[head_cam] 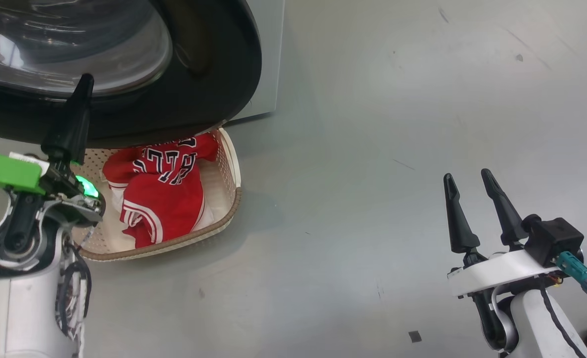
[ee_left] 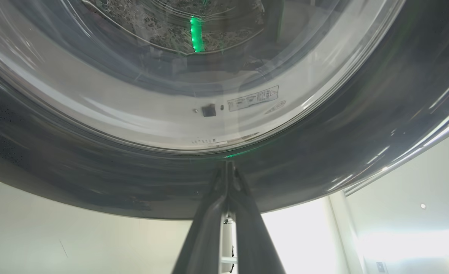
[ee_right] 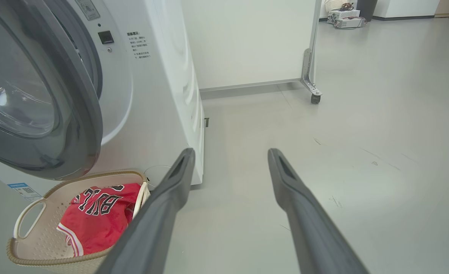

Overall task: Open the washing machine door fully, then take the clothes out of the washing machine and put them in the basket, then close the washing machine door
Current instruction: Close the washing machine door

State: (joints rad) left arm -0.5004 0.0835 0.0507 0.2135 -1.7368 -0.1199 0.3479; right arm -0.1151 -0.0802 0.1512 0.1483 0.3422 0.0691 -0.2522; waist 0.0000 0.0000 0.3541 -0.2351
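Looking down from the head, we see the red clothes (head_cam: 161, 199) lying in the basket (head_cam: 235, 196), partly under the washing machine door (head_cam: 213, 74). Left wrist: our left gripper (ee_left: 228, 167) is pinched together, tips at the door's black rim. Right wrist adds the white washing machine (ee_right: 163, 95); our right gripper (ee_right: 230, 152) is spread wide, holding nothing.

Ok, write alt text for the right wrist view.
Red clothes lie in a cream basket on the floor at the foot of a white washing machine, whose round door hangs open above it. The right gripper is open in front, its two dark fingers holding nothing.
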